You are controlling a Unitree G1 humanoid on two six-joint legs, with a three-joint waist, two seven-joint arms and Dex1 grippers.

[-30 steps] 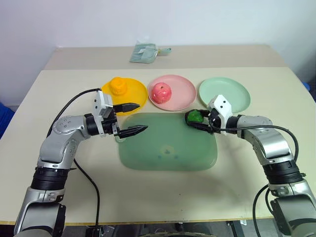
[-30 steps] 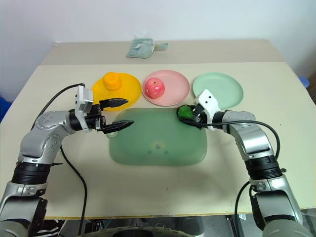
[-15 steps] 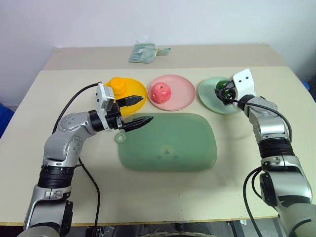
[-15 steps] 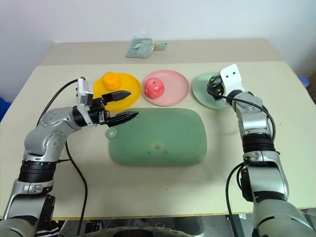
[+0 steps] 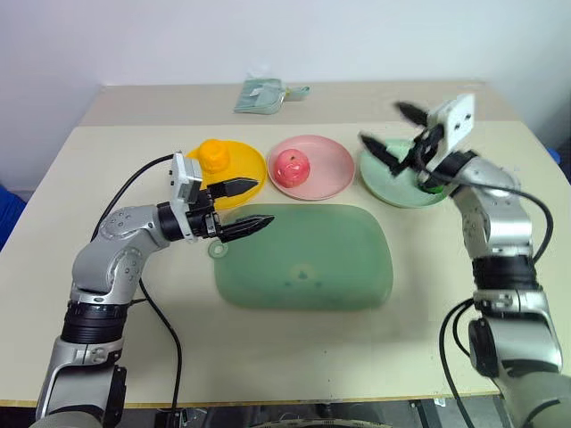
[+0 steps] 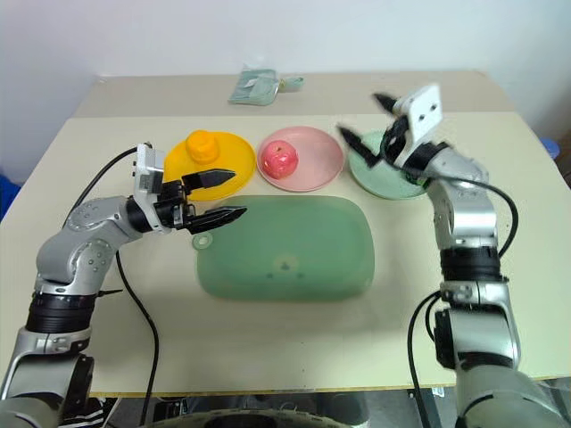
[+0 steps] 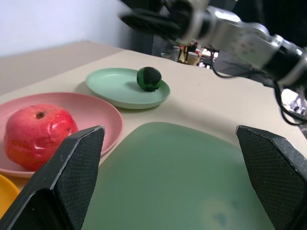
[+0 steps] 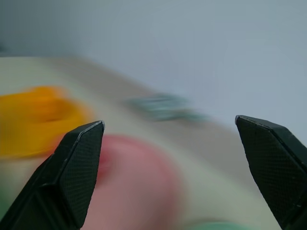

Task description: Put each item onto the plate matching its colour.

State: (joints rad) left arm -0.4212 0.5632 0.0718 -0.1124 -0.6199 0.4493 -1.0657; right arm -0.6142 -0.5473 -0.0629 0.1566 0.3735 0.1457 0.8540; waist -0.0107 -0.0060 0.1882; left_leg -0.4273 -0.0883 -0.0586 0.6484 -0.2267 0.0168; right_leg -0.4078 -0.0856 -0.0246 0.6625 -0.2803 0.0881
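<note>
A: Fruits sorted? Your green knobbly fruit (image 7: 149, 78)?

B: On the mint plate (image 7: 115, 91). Apple (image 5: 291, 165) on pink plate (image 5: 328, 167), orange fruit (image 5: 213, 155) on yellow plate (image 5: 252, 168).

A: Jaws?

B: Right gripper (image 5: 390, 131) wide open, empty, above mint plate. Left gripper (image 5: 249, 206) wide open, empty, over the mat (image 5: 303, 257).

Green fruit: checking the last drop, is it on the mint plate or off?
On. The green fruit sits on the mint plate, free of any gripper.
</note>
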